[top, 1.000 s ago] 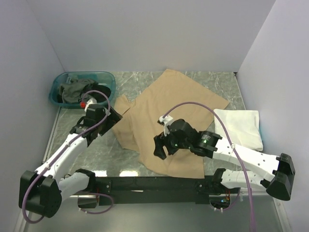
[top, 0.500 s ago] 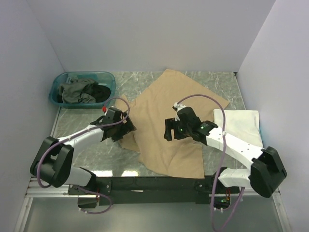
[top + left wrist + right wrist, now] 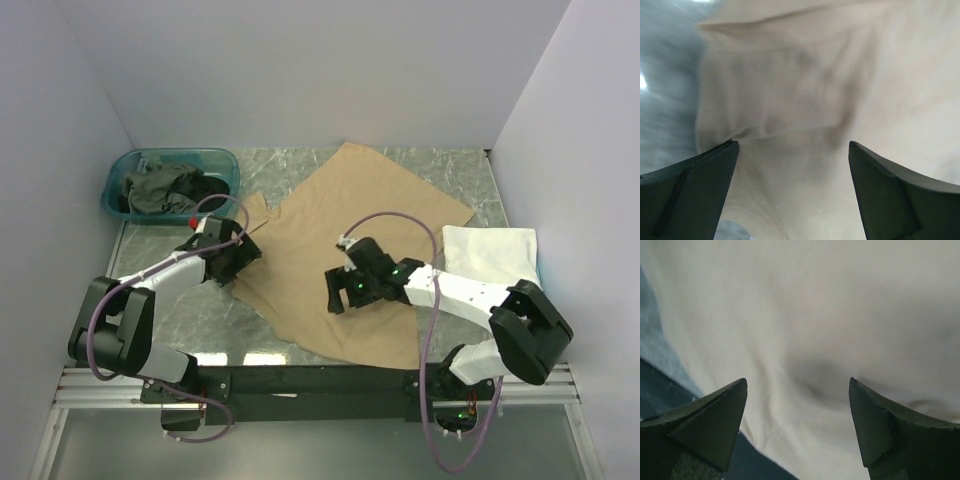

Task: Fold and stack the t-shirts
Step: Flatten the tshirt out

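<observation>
Plain white walls on three sides, grey marbled bench below.

Top view: tan shirt lies spread open across the middle of the bench, skewed, with no fold in it yet. White shirt sits folded at the right edge, apart from the tan one's main body. Teal tub in the far-left corner holds a crumpled grey-green shirt with a black shirt beside it. Left fingers are down at the tan shirt's left sleeve. Right fingers are over the lower middle of the same shirt.

Left wrist: fingers spread wide with nothing between them. They straddle a wrinkled patch of tan cloth right by its edge, with bare bench showing to the left. I can't tell whether the tips touch the cloth.

Right wrist: also wide apart and gripping nothing. Smooth tan cloth fills the gap, with one shallow crease in it. The shirt's near edge and the dark base rail show at lower left.

Progress as I read it: one of four looks done (the white one, which probably starts the stack). The tan shirt is laid out but unfolded. I'd guess the current step is getting a hold on it for the first fold. After that it goes onto the white one, then the two in the tub need the full routine. So most of the job is ahead.
</observation>
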Controlling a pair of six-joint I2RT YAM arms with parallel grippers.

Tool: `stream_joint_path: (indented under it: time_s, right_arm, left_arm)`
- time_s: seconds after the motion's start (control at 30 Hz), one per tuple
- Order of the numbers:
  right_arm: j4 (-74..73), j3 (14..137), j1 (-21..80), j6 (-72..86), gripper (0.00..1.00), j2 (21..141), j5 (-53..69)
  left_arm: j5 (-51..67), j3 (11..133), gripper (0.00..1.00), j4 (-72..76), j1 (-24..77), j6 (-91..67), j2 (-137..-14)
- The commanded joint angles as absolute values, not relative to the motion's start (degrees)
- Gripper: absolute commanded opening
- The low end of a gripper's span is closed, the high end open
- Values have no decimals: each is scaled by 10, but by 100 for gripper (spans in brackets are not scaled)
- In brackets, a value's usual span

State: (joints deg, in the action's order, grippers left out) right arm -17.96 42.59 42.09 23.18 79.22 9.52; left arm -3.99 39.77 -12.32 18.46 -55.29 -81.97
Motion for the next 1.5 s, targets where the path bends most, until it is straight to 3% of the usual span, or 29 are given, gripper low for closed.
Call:
stream_joint_path:
  time_s: [0.0, 0.13, 0.37, 0.5, 0.77, 0.87, 1.03, 1.17, 1.37, 1.47]
  right_arm:
    - [-154, 422, 488, 237, 89, 802, 116]
    - [-132, 433, 590, 265, 89, 859, 150]
    - [-114, 530, 681, 260, 90, 972, 212]
    - [-121, 628, 709, 234, 90, 1036, 291]
    - [-185, 832, 771, 188, 91, 1123, 327]
    - [-196, 844, 760, 185, 92, 1094, 262]
    - [-171, 761, 660, 217, 92, 985, 228]
    - [-215, 730, 500, 209, 93, 929, 101]
    - [-271, 765, 286, 191, 94, 985, 59]
    - [-296, 812, 232, 179, 94, 1048, 61]
  left_arm:
    - [-86, 381, 99, -180, 144, -524, -824]
    - [-105, 402, 100, -199, 106, -508, -829]
    - [-114, 424, 99, -212, 63, -491, -839]
    - [-119, 438, 99, -209, 39, -481, -838]
    - [-117, 469, 100, -219, -28, -471, -853]
    - [-89, 468, 99, -212, -28, -462, -829]
    - [-47, 422, 99, -197, -13, -485, -731]
    - [-55, 378, 100, -205, 33, -522, -659]
    - [-51, 355, 100, -195, 92, -548, -614]
    - [-32, 350, 99, -178, 105, -554, -628]
